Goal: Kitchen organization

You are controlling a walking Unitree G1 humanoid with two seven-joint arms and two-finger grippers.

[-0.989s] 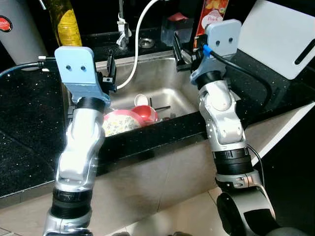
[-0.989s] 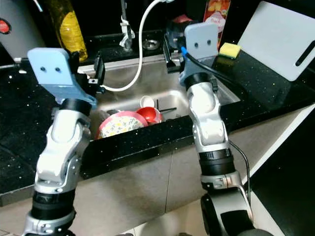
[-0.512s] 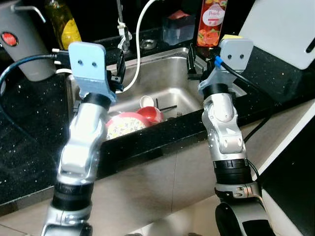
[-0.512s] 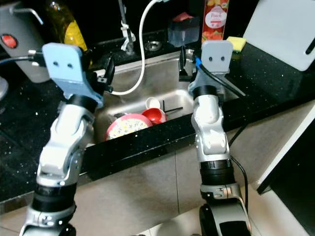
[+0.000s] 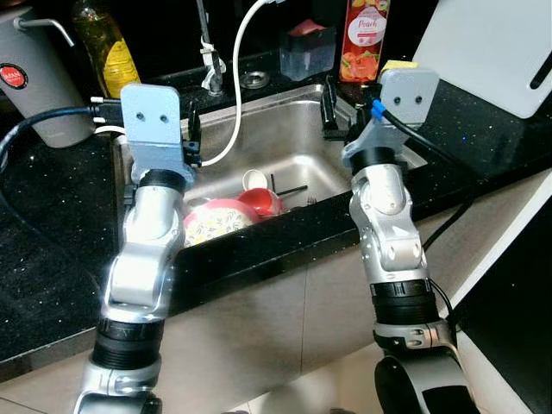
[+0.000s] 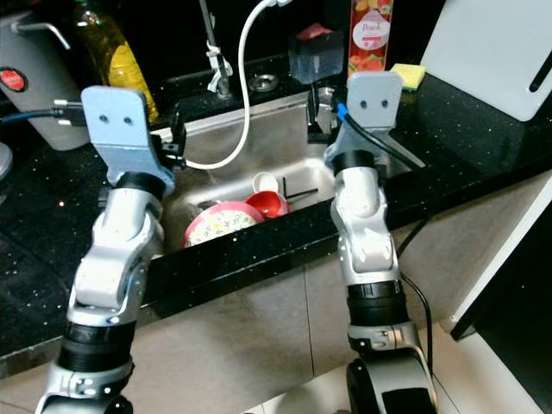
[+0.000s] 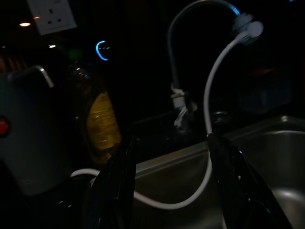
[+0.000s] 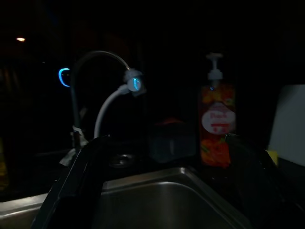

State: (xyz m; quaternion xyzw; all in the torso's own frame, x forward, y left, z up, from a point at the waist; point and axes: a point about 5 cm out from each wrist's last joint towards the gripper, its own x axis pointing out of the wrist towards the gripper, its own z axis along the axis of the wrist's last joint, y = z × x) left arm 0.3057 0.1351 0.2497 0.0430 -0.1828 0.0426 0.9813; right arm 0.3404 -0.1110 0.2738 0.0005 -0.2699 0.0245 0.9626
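- Sink point(image 5: 285, 151), stainless steel and set in the black speckled bench point(image 5: 52, 224), holds a round floral plate point(image 5: 211, 220), a red bowl point(image 5: 257, 201) and a white cup point(image 5: 252, 178).
- Left gripper point(image 7: 174, 191) hovers above the sink's left rim, fingers apart, empty.
- Right gripper point(image 8: 162, 191) hovers above the sink's right rim, likewise spread and empty.
- Step in hand, judged: approach, nothing grasped. Next move calls for lowering one gripper into the sink onto a dish.

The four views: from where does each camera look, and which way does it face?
Left eye view: on the head, looking down at the sink; both silver arms show.
Right eye view: same head, same scene.
Left wrist view: along the open left gripper toward the oil bottle and faucet.
Right wrist view: along the open right gripper toward the soap bottle.
Both wrist views share the faucet and its white hose.
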